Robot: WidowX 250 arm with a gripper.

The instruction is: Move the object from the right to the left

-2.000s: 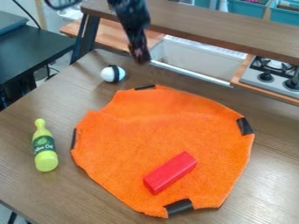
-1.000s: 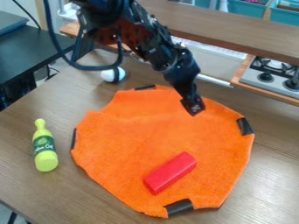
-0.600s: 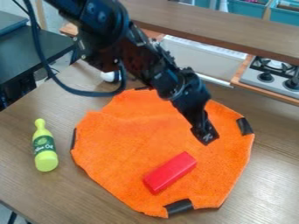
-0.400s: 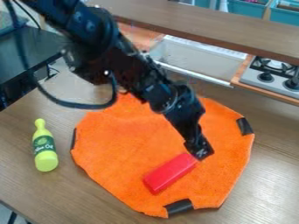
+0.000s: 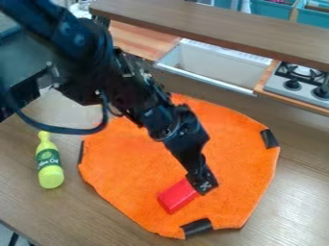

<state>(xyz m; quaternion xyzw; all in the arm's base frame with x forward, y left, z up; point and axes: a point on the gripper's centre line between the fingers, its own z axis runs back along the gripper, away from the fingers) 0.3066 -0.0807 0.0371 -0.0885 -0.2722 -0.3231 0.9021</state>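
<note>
Now that the end effector (image 5: 202, 185) has moved over the red block (image 5: 176, 197), grasping seems near; open or closed, unclear.

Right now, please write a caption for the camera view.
End effector at a red block on orange cloth, bottle nearby.

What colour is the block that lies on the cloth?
The block is red, as the camera view shows.
</note>
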